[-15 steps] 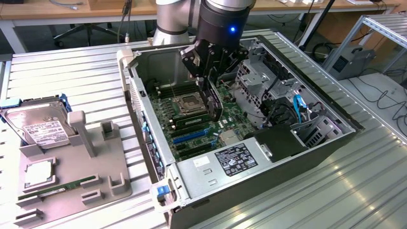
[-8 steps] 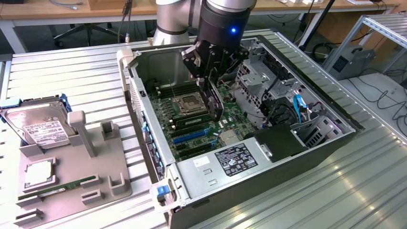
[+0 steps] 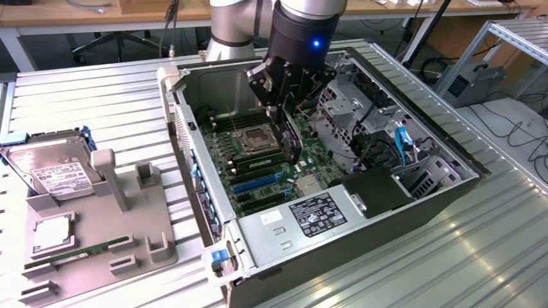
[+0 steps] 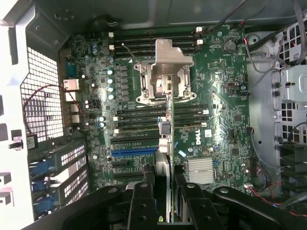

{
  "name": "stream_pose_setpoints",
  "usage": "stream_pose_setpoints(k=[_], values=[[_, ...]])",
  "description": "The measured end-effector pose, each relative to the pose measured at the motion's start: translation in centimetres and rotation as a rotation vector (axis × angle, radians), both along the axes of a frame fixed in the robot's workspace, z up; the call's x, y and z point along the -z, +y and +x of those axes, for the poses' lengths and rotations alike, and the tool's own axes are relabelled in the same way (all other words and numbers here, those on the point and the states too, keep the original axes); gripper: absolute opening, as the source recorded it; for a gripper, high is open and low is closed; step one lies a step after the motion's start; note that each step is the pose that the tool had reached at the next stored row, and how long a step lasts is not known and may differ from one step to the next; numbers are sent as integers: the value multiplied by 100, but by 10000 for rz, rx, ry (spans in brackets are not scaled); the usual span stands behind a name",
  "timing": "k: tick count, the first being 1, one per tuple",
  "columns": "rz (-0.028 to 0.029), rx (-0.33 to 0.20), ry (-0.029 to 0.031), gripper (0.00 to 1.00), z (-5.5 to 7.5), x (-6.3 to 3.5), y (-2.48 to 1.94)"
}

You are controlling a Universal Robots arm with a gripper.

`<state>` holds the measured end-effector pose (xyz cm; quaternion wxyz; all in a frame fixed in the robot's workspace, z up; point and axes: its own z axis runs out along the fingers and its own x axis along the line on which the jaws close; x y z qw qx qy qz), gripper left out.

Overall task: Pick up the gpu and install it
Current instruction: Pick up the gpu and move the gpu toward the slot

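Inside the open computer case (image 3: 184,122), my gripper (image 3: 283,109) is partly closed, clamping the gpu (image 3: 293,141) between my fingers (image 4: 143,203). The black card hangs edge-down below my fingertips, over the motherboard (image 4: 220,120) and beside the blue slot (image 4: 134,152).

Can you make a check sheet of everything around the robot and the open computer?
Surface: ribbed metal table, open computer case lying on it.
Job's things: gpu held on edge over the motherboard, near the blue slot; seated or not, cannot tell.
Clutter: grey holder with hard drive and memory stick, at the exterior view's left.
Grippers: gripper shut on the gpu, inside the case.
Cables: blue cable in the case; black cables at the exterior view's right.
Surroundings: wooden desks behind the table.
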<state>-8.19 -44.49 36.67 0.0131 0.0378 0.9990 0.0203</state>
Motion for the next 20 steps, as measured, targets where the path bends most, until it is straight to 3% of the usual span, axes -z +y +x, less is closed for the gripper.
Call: stream_pose_setpoints(k=[20], values=[[-5, 0, 0, 26, 91, 66, 8]])
